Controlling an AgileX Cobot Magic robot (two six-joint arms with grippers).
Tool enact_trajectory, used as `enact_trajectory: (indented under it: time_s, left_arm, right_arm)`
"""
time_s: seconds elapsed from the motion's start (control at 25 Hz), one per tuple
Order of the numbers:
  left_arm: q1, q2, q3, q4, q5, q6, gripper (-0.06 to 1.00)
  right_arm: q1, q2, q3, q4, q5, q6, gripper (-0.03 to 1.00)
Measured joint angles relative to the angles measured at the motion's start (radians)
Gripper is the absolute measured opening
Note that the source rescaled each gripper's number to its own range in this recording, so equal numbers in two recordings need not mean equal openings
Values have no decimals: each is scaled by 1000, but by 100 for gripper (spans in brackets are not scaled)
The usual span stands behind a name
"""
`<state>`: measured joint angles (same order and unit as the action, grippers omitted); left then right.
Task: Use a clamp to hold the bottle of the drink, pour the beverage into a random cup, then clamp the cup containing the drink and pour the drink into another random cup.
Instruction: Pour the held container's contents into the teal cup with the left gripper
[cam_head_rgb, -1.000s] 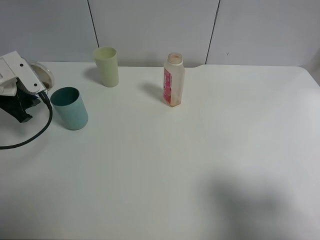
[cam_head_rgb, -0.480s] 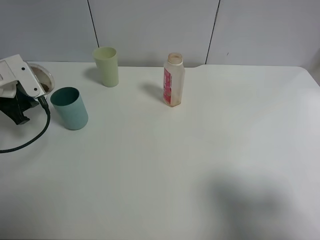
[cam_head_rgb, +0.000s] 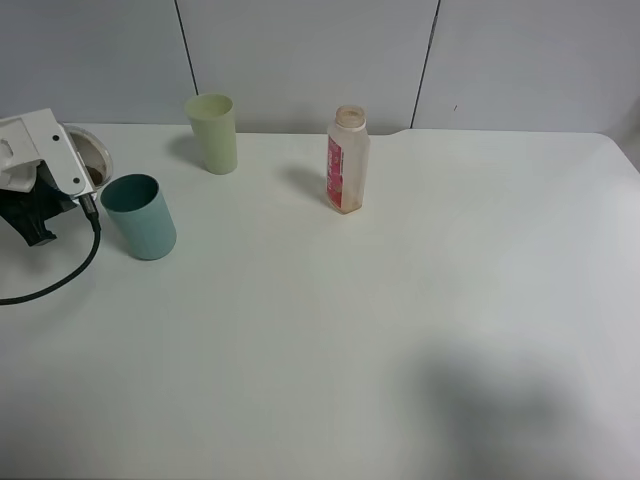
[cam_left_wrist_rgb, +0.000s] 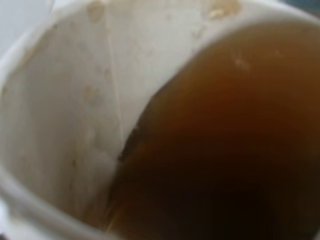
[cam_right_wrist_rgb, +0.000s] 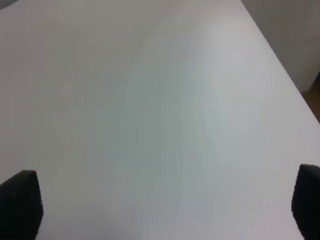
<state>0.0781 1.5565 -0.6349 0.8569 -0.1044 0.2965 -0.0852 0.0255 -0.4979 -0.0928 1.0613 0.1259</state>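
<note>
Shifted slightly, the cup (cam_head_rgb: 96, 158) clamped by our left gripper (cam_head_rgb: 72, 172) leaned beside the tumbler (cam_head_rgb: 140, 216); our right gripper (cam_right_wrist_rgb: 165, 205) stood wide.

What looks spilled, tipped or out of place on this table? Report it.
No spill shows. Only the paper cup is askew: the left end effector holds it tilted beside the teal tumbler, with the beverage pooled toward one wall. The bottle and pale green tumbler stand upright.

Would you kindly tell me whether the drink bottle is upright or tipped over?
Upright: the bottle stands on its base on the table, neck pointing up.
</note>
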Motion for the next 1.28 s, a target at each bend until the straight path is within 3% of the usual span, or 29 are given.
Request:
enact_trajectory:
  time_s: [0.32, 1.28]
  left_arm:
    - [-31, 0, -1, 5, 27, 1, 1]
    - [-31, 0, -48, 98, 86, 1, 1]
  right_arm:
    - [0, 0, 0, 0, 0, 0, 100]
    - [0, 0, 0, 0, 0, 0, 100]
